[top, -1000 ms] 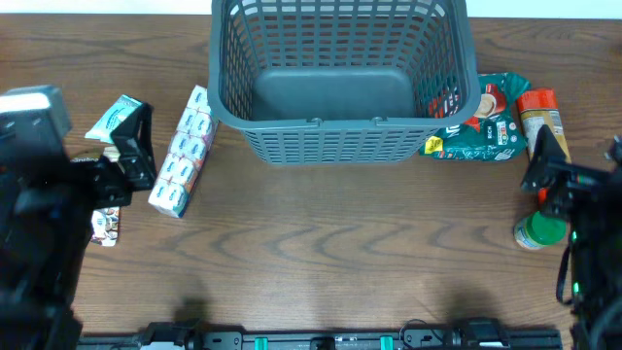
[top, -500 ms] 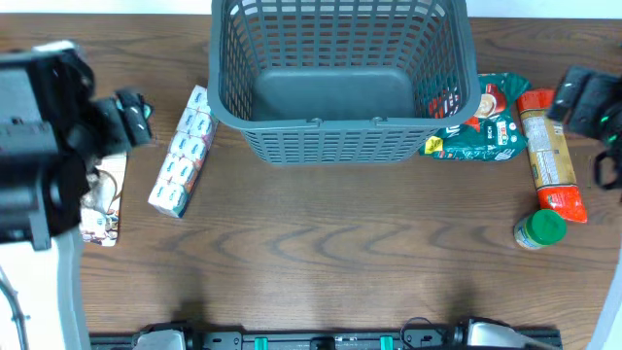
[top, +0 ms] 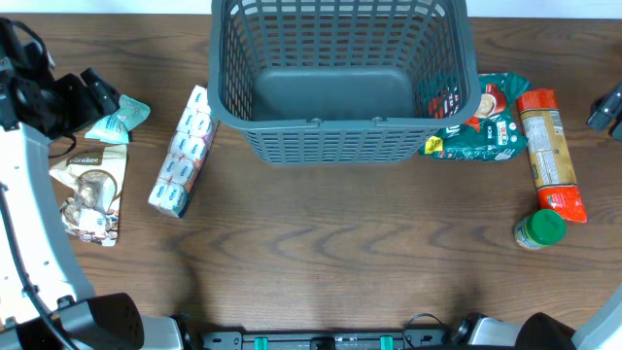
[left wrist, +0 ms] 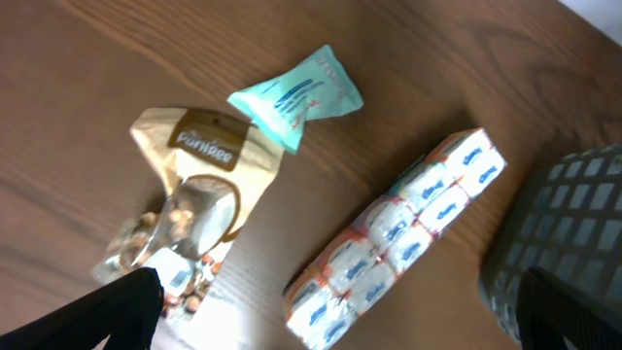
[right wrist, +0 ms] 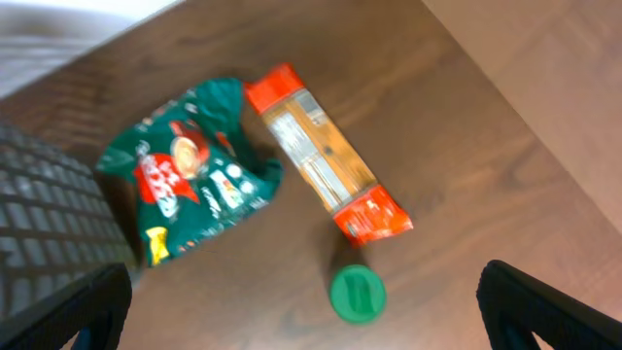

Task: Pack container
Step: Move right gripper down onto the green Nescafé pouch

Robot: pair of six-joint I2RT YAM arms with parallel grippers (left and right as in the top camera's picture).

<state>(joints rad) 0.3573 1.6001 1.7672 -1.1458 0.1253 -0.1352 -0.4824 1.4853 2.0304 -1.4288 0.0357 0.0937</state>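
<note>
The container, a large dark grey lattice basket (top: pixel 321 123), stands empty at the table's far middle; its corner shows in the left wrist view (left wrist: pixel 569 243) and its wall in the right wrist view (right wrist: pixel 49 224). My left gripper (top: pixel 95 94) hangs open and empty high above the left snacks, its fingers wide apart (left wrist: pixel 335 331). My right gripper (top: pixel 607 107) is at the far right edge, open and empty (right wrist: pixel 311 326), high above the right items.
Left of the basket lie a white-and-blue multipack (top: pixel 183 151) (left wrist: pixel 398 238), a teal packet (top: pixel 121 119) (left wrist: pixel 296 92) and a beige snack bag (top: pixel 89 185) (left wrist: pixel 190 199). Right of it lie a green bag (top: pixel 481 122) (right wrist: pixel 190 180), an orange packet (top: pixel 549 151) (right wrist: pixel 326 156) and a green-lidded jar (top: pixel 539 228) (right wrist: pixel 358 294).
Both arms have swung outward and up, away from the table. The beige bag on the left and the orange packet on the right are now uncovered. No object moved.
</note>
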